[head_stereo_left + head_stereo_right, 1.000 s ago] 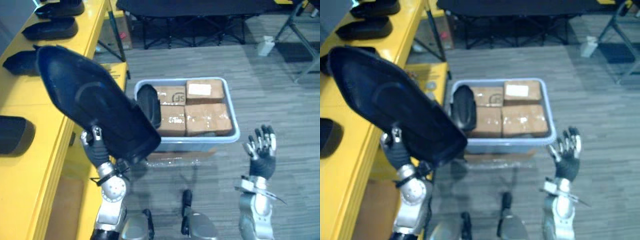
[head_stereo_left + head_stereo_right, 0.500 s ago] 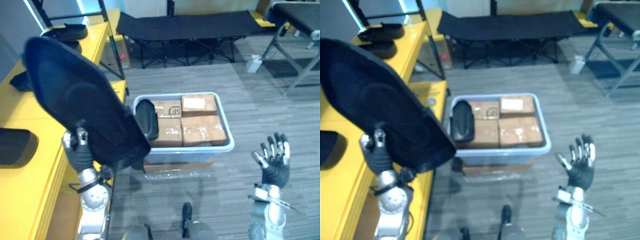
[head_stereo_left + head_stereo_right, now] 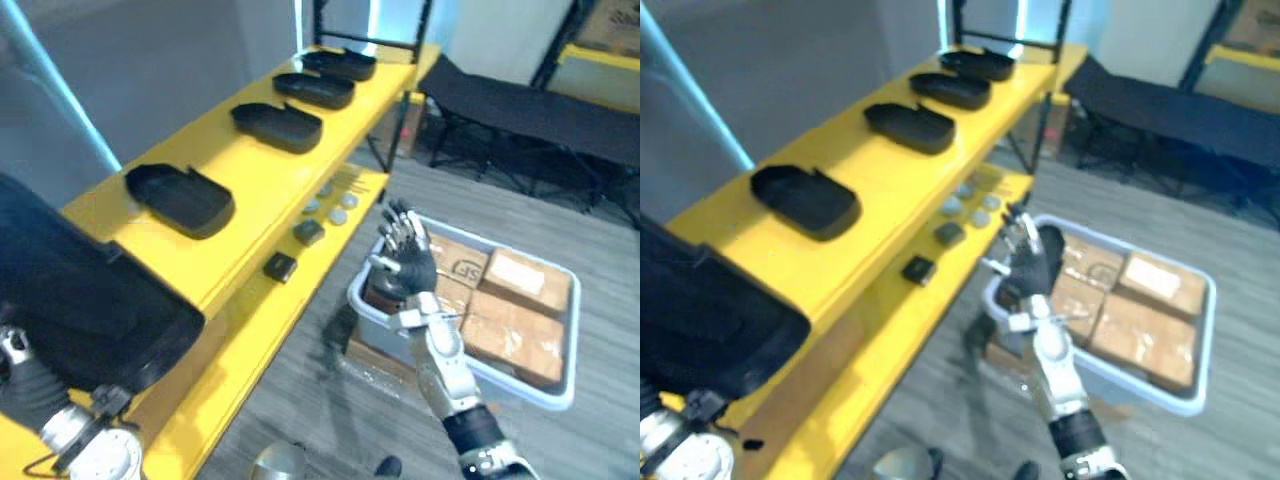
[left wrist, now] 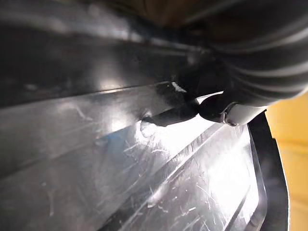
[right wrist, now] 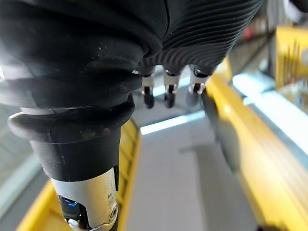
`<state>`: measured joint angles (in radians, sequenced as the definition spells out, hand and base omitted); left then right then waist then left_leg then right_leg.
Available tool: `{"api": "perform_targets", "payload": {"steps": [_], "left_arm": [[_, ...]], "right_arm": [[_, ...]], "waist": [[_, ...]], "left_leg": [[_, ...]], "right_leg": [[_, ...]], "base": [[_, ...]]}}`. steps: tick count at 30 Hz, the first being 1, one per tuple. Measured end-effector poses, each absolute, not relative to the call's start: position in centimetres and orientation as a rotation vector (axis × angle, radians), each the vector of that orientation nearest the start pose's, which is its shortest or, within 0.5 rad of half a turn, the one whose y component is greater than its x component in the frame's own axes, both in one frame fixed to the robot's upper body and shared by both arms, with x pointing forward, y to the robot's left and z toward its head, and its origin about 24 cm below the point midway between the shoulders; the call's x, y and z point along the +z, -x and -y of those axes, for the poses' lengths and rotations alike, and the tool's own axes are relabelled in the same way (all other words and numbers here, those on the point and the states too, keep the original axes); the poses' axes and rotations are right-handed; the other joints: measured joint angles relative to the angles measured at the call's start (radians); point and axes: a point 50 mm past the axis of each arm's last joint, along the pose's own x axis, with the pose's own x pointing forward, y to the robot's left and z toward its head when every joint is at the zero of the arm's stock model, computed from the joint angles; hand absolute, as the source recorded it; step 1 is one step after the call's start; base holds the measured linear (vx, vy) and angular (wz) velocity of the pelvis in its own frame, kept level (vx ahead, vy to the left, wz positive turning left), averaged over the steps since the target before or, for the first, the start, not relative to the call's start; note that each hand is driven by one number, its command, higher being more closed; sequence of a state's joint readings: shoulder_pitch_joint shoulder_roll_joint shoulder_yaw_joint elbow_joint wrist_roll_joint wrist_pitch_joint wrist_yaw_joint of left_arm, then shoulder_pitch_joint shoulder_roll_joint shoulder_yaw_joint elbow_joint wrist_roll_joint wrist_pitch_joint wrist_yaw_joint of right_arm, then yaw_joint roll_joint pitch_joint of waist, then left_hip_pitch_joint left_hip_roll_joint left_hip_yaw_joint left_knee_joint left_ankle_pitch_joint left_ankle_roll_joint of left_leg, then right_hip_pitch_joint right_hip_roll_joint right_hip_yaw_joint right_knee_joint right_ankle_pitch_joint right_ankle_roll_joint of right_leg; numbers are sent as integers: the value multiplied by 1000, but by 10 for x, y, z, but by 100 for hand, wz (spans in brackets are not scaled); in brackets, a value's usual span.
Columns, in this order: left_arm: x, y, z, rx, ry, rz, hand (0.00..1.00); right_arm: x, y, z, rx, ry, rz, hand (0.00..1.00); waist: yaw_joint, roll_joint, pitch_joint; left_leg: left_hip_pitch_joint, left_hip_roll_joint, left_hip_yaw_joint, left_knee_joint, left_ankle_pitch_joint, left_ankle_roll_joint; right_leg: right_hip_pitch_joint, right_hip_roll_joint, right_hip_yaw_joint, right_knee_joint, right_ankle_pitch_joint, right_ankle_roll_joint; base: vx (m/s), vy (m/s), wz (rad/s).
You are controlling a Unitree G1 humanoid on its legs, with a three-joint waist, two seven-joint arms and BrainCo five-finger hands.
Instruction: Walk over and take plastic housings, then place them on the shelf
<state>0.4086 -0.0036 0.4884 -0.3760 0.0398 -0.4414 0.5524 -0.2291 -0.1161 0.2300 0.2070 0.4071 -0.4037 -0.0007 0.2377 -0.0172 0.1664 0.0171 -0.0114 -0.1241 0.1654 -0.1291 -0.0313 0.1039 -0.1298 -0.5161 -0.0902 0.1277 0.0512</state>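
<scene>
Large black plastic housing (image 3: pixel 80 300) at near left, raised, gripped from below by left hand (image 4: pixel 255 53). Thumb (image 4: pixel 190 112) clamped flat on the housing's glossy, scratched face, pinching it; remaining fingers hidden behind the shell. Housing's far edge overlapping the near end of the yellow shelf (image 3: pixel 250 185); touching the top board or hanging just over it, can't tell. Row of black housings (image 3: pixel 278 125) already on that top board, four of them, open side up, spaced apart, running from near to far. Lower board (image 3: pixel 255 320) below and to the right, carrying small parts: dark block (image 3: pixel 280 267), grey block (image 3: pixel 308 232), a few pale discs (image 3: pixel 340 205) farther along. Right hand (image 3: pixel 405 262) up at centre, back of hand toward the head camera, fingers straight and spread, nothing in them. Directly behind it, left end of a pale grey bin (image 3: pixel 574 345) on the grey plank floor (image 3: pixel 300 400), right of the shelf, packed with cardboard boxes (image 3: pixel 510 325). Black folding cot (image 3: pixel 520 100) at far right.
</scene>
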Motion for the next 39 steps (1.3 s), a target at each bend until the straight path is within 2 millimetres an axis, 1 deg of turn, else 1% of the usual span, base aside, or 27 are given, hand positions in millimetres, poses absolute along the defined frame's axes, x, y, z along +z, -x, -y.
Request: {"api": "perform_targets", "payload": {"steps": [1, 3, 6, 8, 10, 11, 14, 17, 20, 21, 23, 25, 26, 27, 28, 29, 30, 31, 33, 34, 36, 37, 38, 39], "left_arm": [[100, -108, -285, 1043, -236, 488, 100], [98, -105, -285, 1037, -205, 475, 100], [94, -104, -282, 1015, -142, 471, 100], [96, -105, -281, 993, -130, 492, 100], [98, -107, -280, 980, -127, 514, 100], [99, -108, -279, 977, -124, 525, 100], [101, -111, -278, 973, -111, 550, 100], [100, -112, -276, 997, -107, 548, 100], [98, -113, -277, 1019, -101, 527, 100], [96, -113, -277, 1023, -103, 507, 100], [92, -113, -278, 1026, -103, 487, 100], [90, -112, -279, 1025, -104, 473, 100], [89, -112, -279, 1018, -106, 469, 100], [89, -113, -278, 1003, -103, 466, 100], [90, -117, -276, 954, -98, 473, 100], [91, -119, -275, 934, -94, 478, 100], [90, -119, -275, 907, -89, 472, 100], [88, -118, -275, 900, -67, 465, 100], [88, -120, -273, 883, -43, 466, 100], [87, -123, -270, 857, -25, 468, 100], [87, -126, -267, 829, -21, 468, 100], [88, -128, -265, 810, -17, 469, 100], [90, -135, -261, 743, -18, 476, 100], [92, -139, -259, 704, -24, 483, 100]], "right_arm": [[82, -286, 114, 209, -283, 330, 0], [80, -286, 114, 211, -269, 316, 0], [76, -284, 117, 202, -260, 300, 0], [72, -282, 118, 187, -249, 288, 0], [69, -280, 122, 174, -234, 277, 0], [68, -280, 124, 170, -228, 274, 0], [65, -278, 127, 162, -224, 260, 0], [64, -276, 124, 227, -218, 260, 0], [64, -276, 119, 282, -212, 261, 0], [65, -276, 114, 316, -209, 253, 0], [65, -277, 109, 349, -218, 241, 0], [65, -278, 103, 367, -223, 228, 0], [65, -279, 103, 367, -223, 227, 0], [65, -279, 103, 360, -225, 226, 0], [65, -280, 108, 330, -222, 222, 0], [65, -280, 109, 318, -219, 221, 0], [63, -281, 111, 304, -203, 214, 0], [59, -282, 108, 308, -189, 199, 0], [52, -282, 106, 313, -158, 172, 0], [50, -282, 106, 307, -152, 161, 0], [51, -282, 105, 309, -139, 172, 0], [52, -282, 105, 309, -131, 179, 0], [51, -280, 107, 297, -117, 181, 0], [50, -278, 108, 282, -120, 180, 0]], "waist": [[3, -5, -3], [7, -12, -7], [7, -12, -7], [2, -5, -3], [-8, 14, 9], [-11, 18, 11], [-16, 15, 13], [-23, 14, 13], [-21, 14, 13], [-17, 14, 13], [-11, 14, 13], [-1, 11, 19], [-2, 11, 20], [-3, 11, 21], [-11, 10, 24], [-12, 10, 26], [8, 18, 37], [21, 21, 40], [17, 20, 43], [19, 22, 55], [16, 19, 67], [13, 18, 68], [-7, 16, 69], [-16, 13, 69]], "left_leg": [[-1, -1, -5, 0, -1, 0], [0, 0, -7, 4, -1, 0], [0, 0, -8, 11, -2, -1], [-2, -1, -7, 13, -3, -1], [-2, 1, -7, 20, -8, 0], [-4, 1, -6, 20, -9, 0], [-23, 1, -4, 20, -11, -4], [-24, 0, -4, 17, -11, 0], [-22, 0, -5, 16, -10, 1], [-20, 0, -9, 13, -10, 1], [-18, -4, -36, 13, -10, 1], [-18, -14, -83, 16, -9, 1], [-21, -19, -91, 17, -9, 0], [-27, -23, -84, 21, -5, -4], [-51, -14, -6, 29, 6, -1], [-58, -10, 15, 36, 8, -1], [-56, -16, 20, 41, 11, 1], [-57, -24, 16, 46, 11, 1], [-71, -37, 28, 67, 11, 1], [-70, -38, 46, 76, 11, 1], [-71, -38, 69, 85, 8, 6], [-73, -38, 71, 83, 0, 18], [-79, -42, 53, 77, -8, 28], [-78, -45, 43, 69, -6, 35]], "right_leg": [[3, -3, -6, 9, -14, -4], [4, -1, -7, 9, -17, -4], [6, -1, -7, 9, -18, -5], [4, -2, -6, 13, -19, -5], [-11, -11, -4, 57, -42, -5], [-20, -15, -2, 73, -48, -5], [-48, -19, 2, 88, -54, -6], [-48, -19, 3, 80, -53, -6], [-45, -19, 0, 75, -54, -5], [-40, -19, -5, 73, -54, -4], [-25, -20, -32, 74, -60, 1], [16, -27, -99, 80, -77, 18], [32, -30, -122, 79, -83, 23], [53, -37, -162, 78, -91, 30], [91, -50, -239, 81, -104, 40], [100, -54, -260, 84, -105, 45], [112, -64, -273, 99, -109, 50], [110, -77, -271, 118, -116, 51], [107, -96, -267, 147, -131, 52], [106, -101, -250, 167, -136, 44], [102, -108, -212, 182, -139, 40], [92, -108, -185, 193, -147, 32], [78, -109, -119, 217, -159, 13], [71, -110, -77, 229, -169, 1]], "base": [[42, 41, 20], [47, 34, 5], [16, 41, 1], [-10, 51, -1], [-26, 70, -2], [-20, 57, -3], [-10, 30, -3], [30, 20, -3], [51, 15, 2], [66, 11, 16], [65, -1, 41], [56, -17, 80], [51, -21, 93], [33, 2, 148], [25, 20, 150], [13, 75, 138], [24, 122, 62], [37, 139, 44], [28, 134, 39], [13, 116, 31], [-12, 104, 1], [-59, 120, 0], [-64, 95, 12], [-68, 118, 50]]}}
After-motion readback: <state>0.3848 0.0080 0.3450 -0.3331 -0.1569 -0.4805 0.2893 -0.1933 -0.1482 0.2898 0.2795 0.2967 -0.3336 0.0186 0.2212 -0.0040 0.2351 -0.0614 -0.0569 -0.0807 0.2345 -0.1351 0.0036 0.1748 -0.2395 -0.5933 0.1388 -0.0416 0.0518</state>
